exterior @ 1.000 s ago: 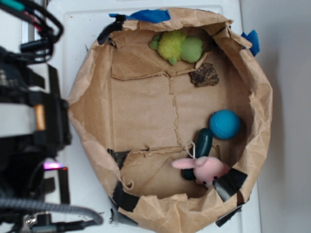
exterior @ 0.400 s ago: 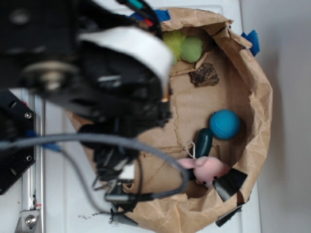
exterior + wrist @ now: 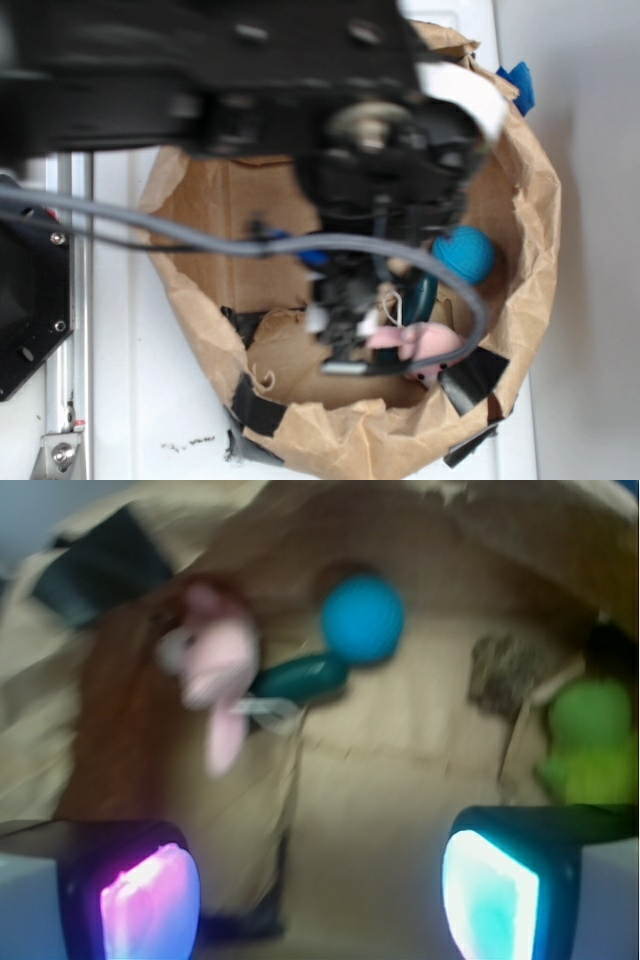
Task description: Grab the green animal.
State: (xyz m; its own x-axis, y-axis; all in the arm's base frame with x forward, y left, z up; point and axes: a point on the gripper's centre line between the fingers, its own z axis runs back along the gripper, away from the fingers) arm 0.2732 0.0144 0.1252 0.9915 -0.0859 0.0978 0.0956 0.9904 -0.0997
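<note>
fuzzy lime green animal [image 3: 585, 742] on crinkled brown paper [image 3: 400, 750], beyond the spread, empty end effector [image 3: 320, 895]

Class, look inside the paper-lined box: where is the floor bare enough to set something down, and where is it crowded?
Bare: the wide middle floor, bordered by the dark green oblong, the brown lump and the green animal. Crowded: the pink bunny, oblong and blue ball sit close together.

Crumpled matt brown paper bag [image 3: 530, 200], fuzzy plush green animal [image 3: 588, 742], smooth dark green oblong [image 3: 300, 677].
</note>
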